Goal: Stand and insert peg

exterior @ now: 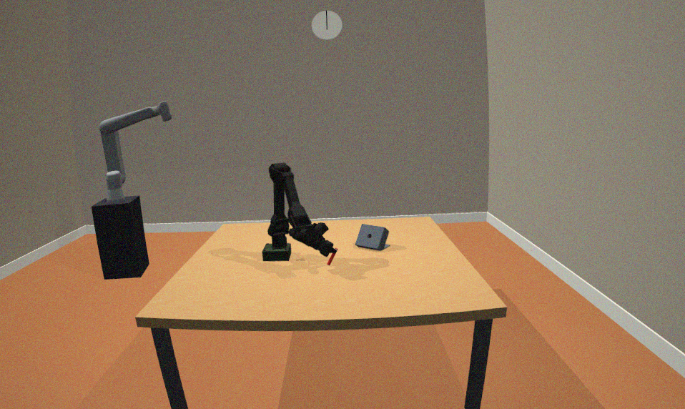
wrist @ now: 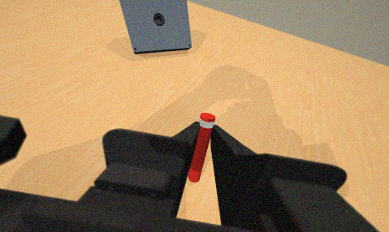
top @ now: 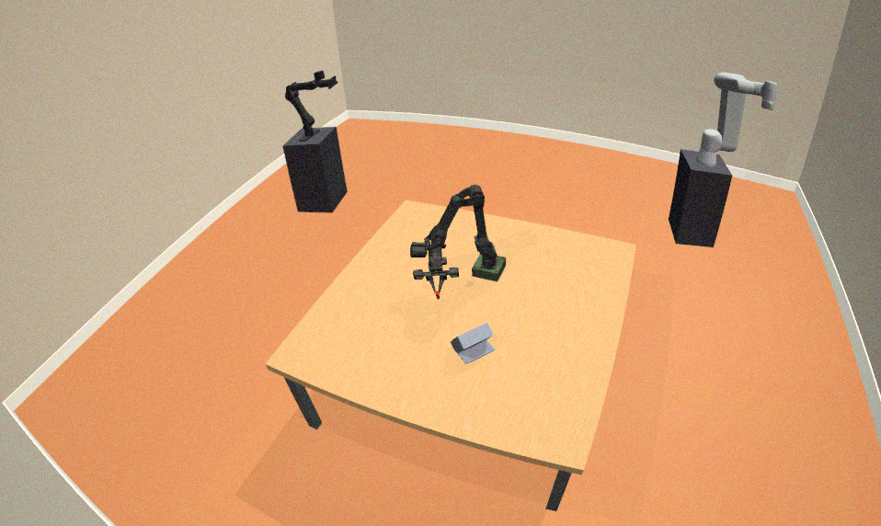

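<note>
The red peg (top: 438,295) (exterior: 331,258) (wrist: 200,149) is tilted, with its white band near the upper end and its plain end lower. My gripper (top: 437,291) (exterior: 334,251) (wrist: 205,127) is shut on the peg near the banded end. The plain end hangs below the fingers, close to the table (top: 535,392) (exterior: 233,304) (wrist: 69,81); I cannot tell whether it touches. The blue-grey sloped panel (top: 473,337) (exterior: 378,239) (wrist: 150,36) stands beyond the gripper in the wrist view. Its dark round hole (exterior: 369,235) (wrist: 158,19) is empty, and is hidden in the top view.
The arm's green base (top: 488,268) (exterior: 276,252) is on the table beside the gripper. Two other arms stand on dark pedestals (top: 316,173) (top: 700,199) off the table; one pedestal (exterior: 119,238) also shows in the exterior view. A wall clock (exterior: 327,25) hangs behind.
</note>
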Available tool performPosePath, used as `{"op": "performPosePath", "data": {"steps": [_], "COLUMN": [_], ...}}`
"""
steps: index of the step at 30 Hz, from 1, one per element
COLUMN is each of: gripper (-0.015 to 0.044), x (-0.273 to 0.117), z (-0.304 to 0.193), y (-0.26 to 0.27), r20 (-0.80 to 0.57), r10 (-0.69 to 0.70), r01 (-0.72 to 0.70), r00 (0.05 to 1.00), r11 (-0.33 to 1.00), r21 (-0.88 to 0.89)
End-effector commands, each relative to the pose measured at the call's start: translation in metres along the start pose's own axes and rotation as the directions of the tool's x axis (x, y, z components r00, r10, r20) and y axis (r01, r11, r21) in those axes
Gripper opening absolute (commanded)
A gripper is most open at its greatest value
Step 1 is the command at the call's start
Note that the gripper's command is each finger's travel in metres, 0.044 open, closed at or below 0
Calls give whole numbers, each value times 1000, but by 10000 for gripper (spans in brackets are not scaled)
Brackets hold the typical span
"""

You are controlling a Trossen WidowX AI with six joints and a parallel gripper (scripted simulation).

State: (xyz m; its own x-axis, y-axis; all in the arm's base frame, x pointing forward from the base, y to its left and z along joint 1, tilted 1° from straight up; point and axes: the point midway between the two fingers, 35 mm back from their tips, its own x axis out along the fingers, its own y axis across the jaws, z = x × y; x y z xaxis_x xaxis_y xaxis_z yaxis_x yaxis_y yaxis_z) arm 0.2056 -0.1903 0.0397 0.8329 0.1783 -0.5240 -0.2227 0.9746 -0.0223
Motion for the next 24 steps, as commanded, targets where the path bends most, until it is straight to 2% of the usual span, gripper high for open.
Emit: {"op": "performPosePath", "data": {"steps": [1,24], "gripper": [49,49], "x": [-2,-14], "z": [-1,-11], "y": [1,1], "r20": [38,233], "r10": [1,2], "r01": [-1,-1], "r00": [999,972], "r11": [1000,1000], "r21": [-4,-3]}}
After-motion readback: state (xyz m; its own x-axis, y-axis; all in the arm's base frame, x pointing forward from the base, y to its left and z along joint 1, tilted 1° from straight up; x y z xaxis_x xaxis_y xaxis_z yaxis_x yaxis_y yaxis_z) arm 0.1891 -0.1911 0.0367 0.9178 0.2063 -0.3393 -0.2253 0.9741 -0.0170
